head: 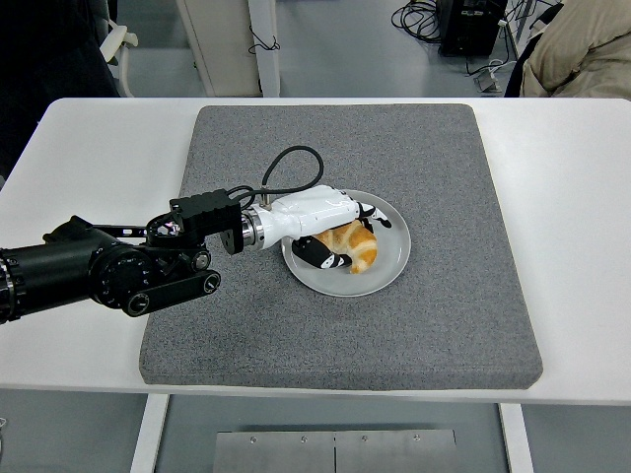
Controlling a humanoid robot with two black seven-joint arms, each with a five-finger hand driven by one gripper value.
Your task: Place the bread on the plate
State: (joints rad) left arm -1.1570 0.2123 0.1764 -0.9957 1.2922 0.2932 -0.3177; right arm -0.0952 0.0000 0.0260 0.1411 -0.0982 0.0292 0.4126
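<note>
From the left edge of the frame, the left hand (330,225) reaches to the centre, its fingers curled around the bread (352,243). The bread sits on the white plate (392,264), which lies mid-frame on the grey mat (444,177) covering the white table (582,227).

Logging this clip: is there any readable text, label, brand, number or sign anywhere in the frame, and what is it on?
None readable.
Left hand, bread, plate, grey mat, white table: no print visible.
Black arm housing: no legible marking.
Background equipment at the top: too small and dark to show any text.
</note>
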